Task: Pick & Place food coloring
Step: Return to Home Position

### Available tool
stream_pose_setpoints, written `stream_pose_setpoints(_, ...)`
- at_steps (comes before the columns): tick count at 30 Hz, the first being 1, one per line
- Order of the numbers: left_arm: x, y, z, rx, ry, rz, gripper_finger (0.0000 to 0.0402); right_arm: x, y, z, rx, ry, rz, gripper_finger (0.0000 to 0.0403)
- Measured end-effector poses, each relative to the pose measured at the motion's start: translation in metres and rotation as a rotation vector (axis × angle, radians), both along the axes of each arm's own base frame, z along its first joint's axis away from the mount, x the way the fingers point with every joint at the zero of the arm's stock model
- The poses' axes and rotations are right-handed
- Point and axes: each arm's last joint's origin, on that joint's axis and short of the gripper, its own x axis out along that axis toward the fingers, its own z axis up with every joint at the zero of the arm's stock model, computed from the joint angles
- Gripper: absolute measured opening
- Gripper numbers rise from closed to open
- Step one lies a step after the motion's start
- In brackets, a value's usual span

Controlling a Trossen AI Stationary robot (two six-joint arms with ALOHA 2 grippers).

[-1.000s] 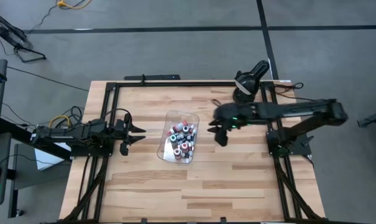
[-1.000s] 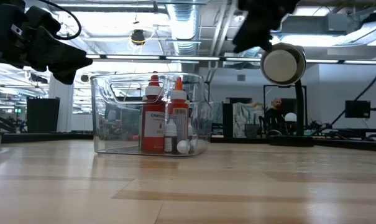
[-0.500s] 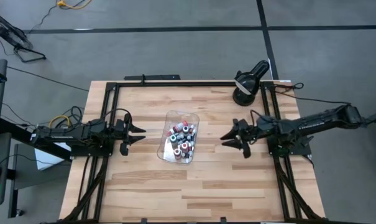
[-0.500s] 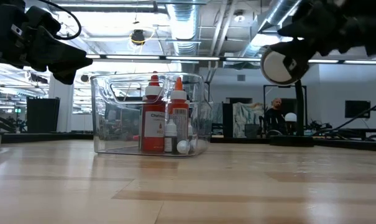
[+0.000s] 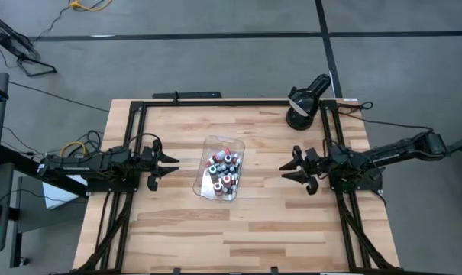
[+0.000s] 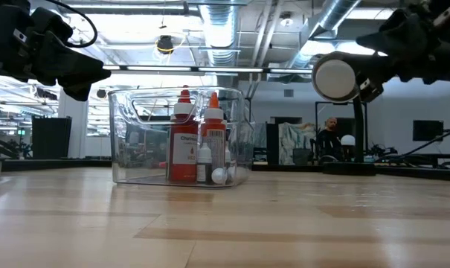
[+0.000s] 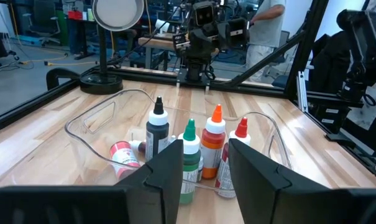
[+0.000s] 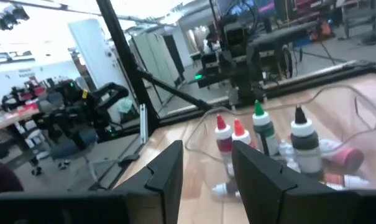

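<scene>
Since all the food coloring bottles (image 5: 221, 169) sit inside the clear bin (image 5: 201, 183) mid-desk (image 5: 276, 221), placing looks done | left gripper (image 5: 172, 163) fingers spread, empty, beside bin | right gripper (image 5: 285, 170) same, near the right edge | only parking left, I'd guess

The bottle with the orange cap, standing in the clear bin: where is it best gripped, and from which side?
Probably by the orange cap and the neck below it, from straight above. The orange-capped bottle stands upright, close between the green-capped bottle and the red-capped bottle, inside the walls of the clear bin. Its sides therefore look blocked, and only its top seems free.
</scene>
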Motion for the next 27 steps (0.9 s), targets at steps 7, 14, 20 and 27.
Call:
stream_pose_setpoints(7,0.000,0.000,0.000,0.000,0.000,0.000,0.0118,-0.007,0.000,0.010,-0.129,-0.115,-0.012,0.0129)
stream_pose_setpoints(14,0.000,0.000,0.000,0.000,0.000,0.000,0.0118,-0.018,-0.003,0.016,-0.205,-0.164,-0.047,0.0129)
stream_pose_setpoints(20,0.000,0.000,0.000,0.000,0.000,0.000,0.0118,-0.028,-0.008,0.009,-0.203,-0.061,-0.181,0.0129)
stream_pose_setpoints(27,0.000,0.000,0.000,0.000,0.000,0.000,0.0118,-0.043,-0.009,0.000,-0.212,0.010,-0.194,0.0129)
